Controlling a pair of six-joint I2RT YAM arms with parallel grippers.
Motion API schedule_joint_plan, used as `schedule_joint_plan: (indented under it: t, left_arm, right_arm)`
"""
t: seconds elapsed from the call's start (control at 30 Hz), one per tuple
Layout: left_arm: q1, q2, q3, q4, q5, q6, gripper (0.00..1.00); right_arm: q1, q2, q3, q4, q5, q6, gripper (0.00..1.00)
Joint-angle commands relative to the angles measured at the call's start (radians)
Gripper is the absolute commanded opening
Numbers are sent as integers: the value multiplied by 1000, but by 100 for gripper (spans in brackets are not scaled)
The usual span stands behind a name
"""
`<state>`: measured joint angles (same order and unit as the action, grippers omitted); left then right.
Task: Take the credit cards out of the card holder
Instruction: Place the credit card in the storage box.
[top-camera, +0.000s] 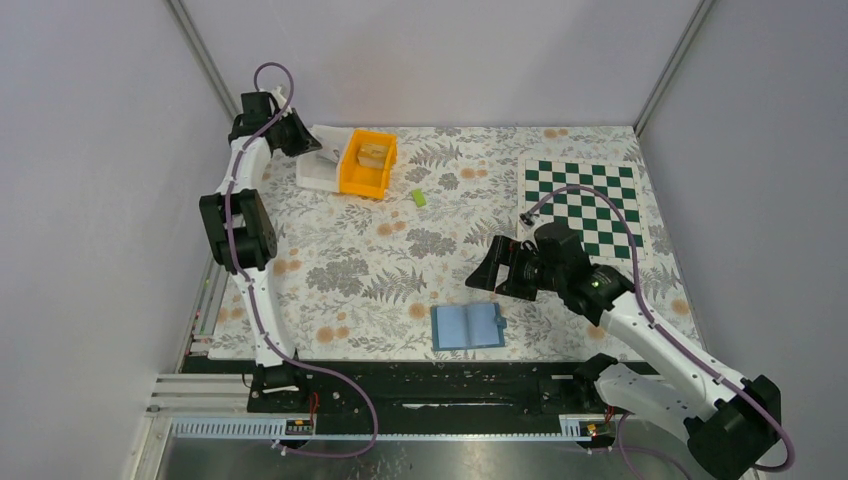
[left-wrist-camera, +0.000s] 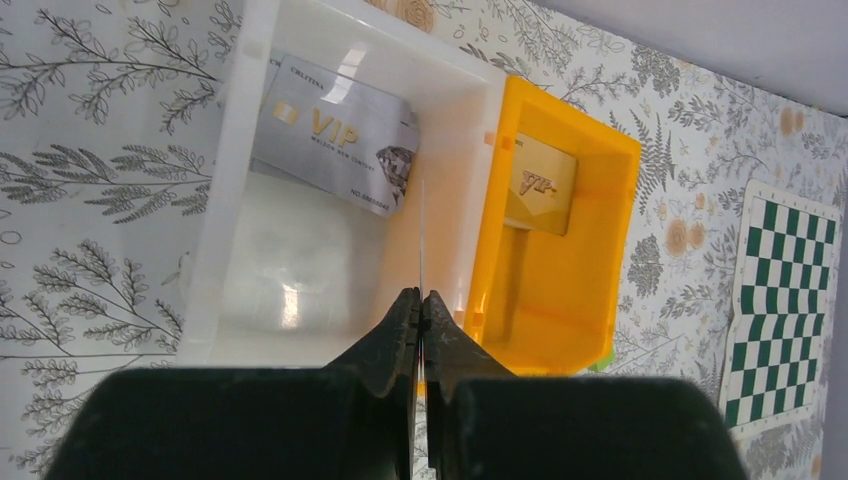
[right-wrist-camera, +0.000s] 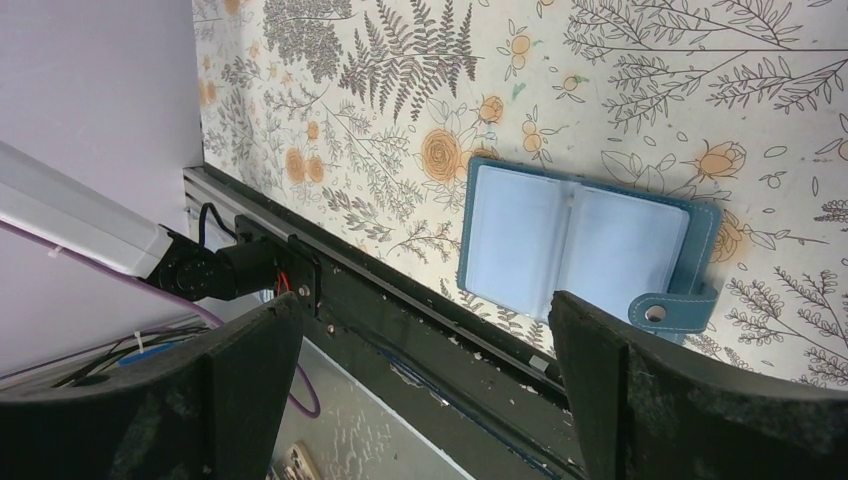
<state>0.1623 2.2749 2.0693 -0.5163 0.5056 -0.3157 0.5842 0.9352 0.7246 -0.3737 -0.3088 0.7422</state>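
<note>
The left gripper (left-wrist-camera: 421, 300) has its black pads pressed together, and a thin pale card (left-wrist-camera: 421, 230) rises from between them, seen edge-on, so its face and colour cannot be read. It hangs over a white rectangular plastic bin (left-wrist-camera: 230, 200), where a silver card printed with VIP (left-wrist-camera: 335, 145) leans against the far end. Touching that bin on the right is an orange plastic bin (left-wrist-camera: 620, 200), with a gold VIP card (left-wrist-camera: 540, 183) resting against its far wall. A small lime-green block (top-camera: 418, 197) lies on the fern-and-flower patterned tablecloth (top-camera: 350, 270) just to the right of the orange bin. The right gripper (right-wrist-camera: 425, 300) is spread wide and grips nothing, hovering above the middle of the table. Below it, the blue leather card holder (right-wrist-camera: 580, 245) lies flat and opened like a book, clear sleeves up and its snap tab unfastened. A green-and-white checkered mat (top-camera: 585, 205) lies in the far right corner.
</note>
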Motion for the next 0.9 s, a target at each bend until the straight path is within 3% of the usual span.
schedule_joint_plan:
  t: [0.0,0.17,0.63,0.87]
  left_arm:
    - [3,25,54,135,-23,-18,0]
    - [3,107,148,156,10,-21,0]
    - [3,235,200,257,57,-112,0]
    - [4,278,207,329,73,-169,8]
  right_arm:
    - [-3,12,43,6,-22,-26,100]
    - [-4,37,70,2,-29,-25,100]
    - [-4,202,220,-36,-52,-58,99]
    - [-3,257,264,-54,-48,-71,99]
